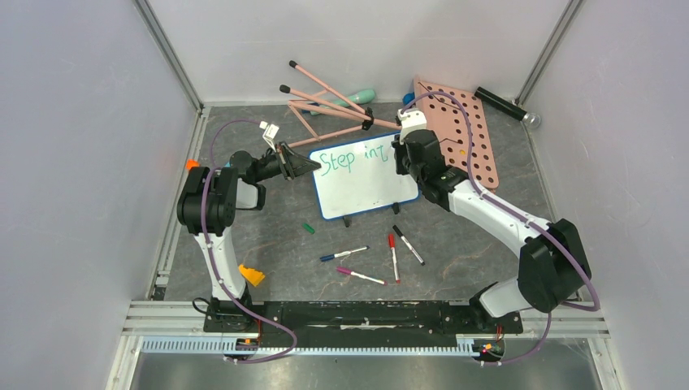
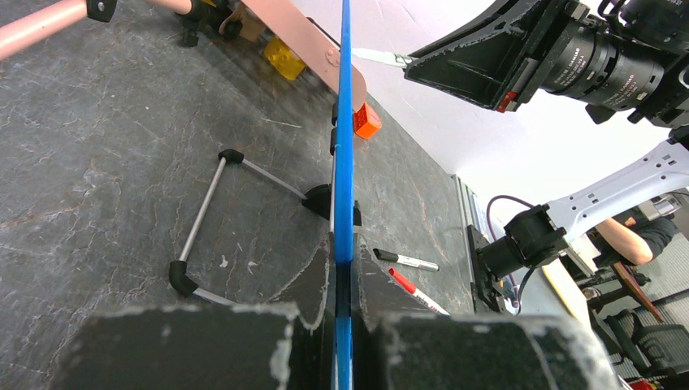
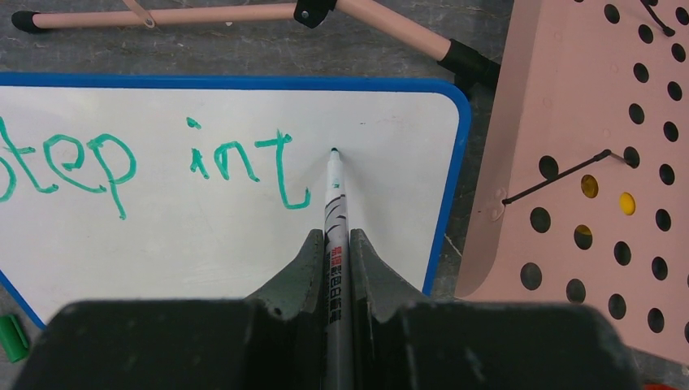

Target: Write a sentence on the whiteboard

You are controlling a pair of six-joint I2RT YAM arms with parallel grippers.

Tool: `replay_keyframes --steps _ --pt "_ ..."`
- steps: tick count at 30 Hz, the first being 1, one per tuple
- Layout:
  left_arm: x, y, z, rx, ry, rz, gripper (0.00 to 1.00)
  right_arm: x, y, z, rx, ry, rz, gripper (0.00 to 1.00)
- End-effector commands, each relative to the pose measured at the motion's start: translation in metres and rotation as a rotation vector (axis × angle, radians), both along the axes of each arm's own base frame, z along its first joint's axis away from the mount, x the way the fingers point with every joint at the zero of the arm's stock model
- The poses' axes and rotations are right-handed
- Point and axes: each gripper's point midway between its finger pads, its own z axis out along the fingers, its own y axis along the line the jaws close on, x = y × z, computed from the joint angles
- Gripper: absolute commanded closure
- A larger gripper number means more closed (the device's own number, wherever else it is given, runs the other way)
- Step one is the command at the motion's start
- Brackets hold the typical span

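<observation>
whiteboard: standing on table, pegboard just right of it, pens lying in front | left gripper: clenched on its left frame edge | right gripper: grasping marker, tip touching board just right of sentence | sentence: green "Step int", top line
</observation>
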Motion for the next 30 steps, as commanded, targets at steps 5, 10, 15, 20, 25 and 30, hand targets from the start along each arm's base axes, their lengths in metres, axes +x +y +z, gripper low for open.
replay_keyframes --steps 5,10,15,20,25,30 --pt "0.000 0.001 0.020 -0.004 -0.102 -0.002 0.98 0.000 0.007 0.007 0.024 -0.015 0.042 1.00" --pt "0.000 0.001 0.020 -0.004 -0.101 -0.002 0.98 -0.008 0.003 -0.002 0.030 0.004 0.041 1.00" --pt "0.000 0.001 0.020 -0.004 -0.101 -0.002 0.98 -0.013 -0.004 -0.005 0.017 0.009 0.023 1.00" --pt "0.000 0.002 0.020 -0.005 -0.101 -0.001 0.98 -0.009 -0.016 -0.001 -0.005 -0.003 -0.041 1.00" --pt "0.000 0.001 0.020 -0.004 -0.101 -0.003 0.98 -0.001 -0.016 0.004 -0.006 -0.011 -0.053 1.00" --pt "0.001 0.001 0.020 -0.005 -0.100 -0.002 0.98 0.006 -0.013 0.010 -0.003 -0.018 -0.050 1.00"
